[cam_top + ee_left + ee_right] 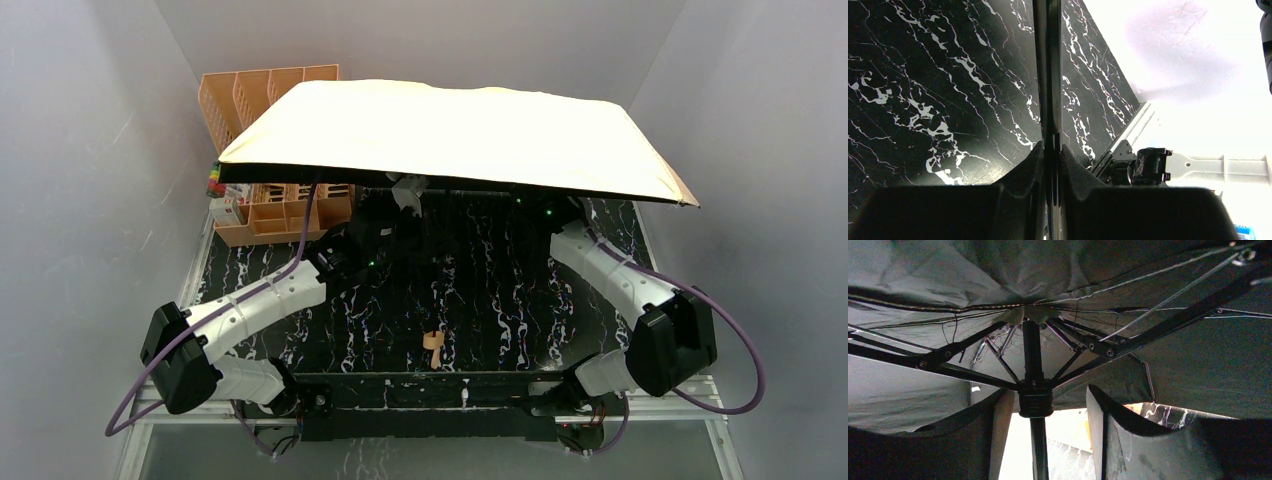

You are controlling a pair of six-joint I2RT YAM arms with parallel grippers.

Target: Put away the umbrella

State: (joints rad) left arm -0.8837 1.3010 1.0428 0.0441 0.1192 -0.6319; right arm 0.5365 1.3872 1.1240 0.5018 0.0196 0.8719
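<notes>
Umbrella [450, 135] open above black marbled table [480, 300]

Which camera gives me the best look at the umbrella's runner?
Right wrist: the runner sits centred and close on the shaft. Top view shows only the open canopy covering it. Left wrist shows just a thin dark rod, no runner.
</notes>
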